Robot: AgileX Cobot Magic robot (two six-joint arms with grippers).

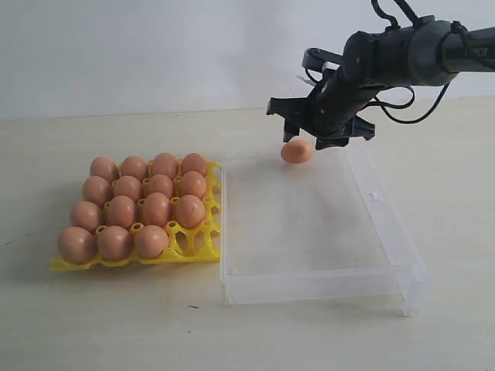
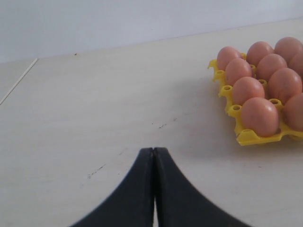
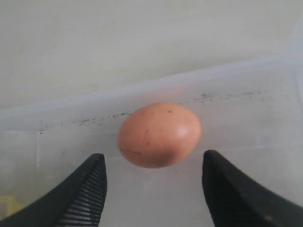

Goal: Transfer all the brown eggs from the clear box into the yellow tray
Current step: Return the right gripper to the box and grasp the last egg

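Right end effector (image 3: 154,158) spread wide; smooth orange-brown egg (image 3: 159,135), faint dark flecks

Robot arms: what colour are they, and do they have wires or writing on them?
The right arm is black, made of chunky rounded tubes, with thin black cables looping beside it and pale lettering too small to read. The right pincer has two black fingers with ribbed inner pads. The left pincer is black too, with smooth curved fingers.
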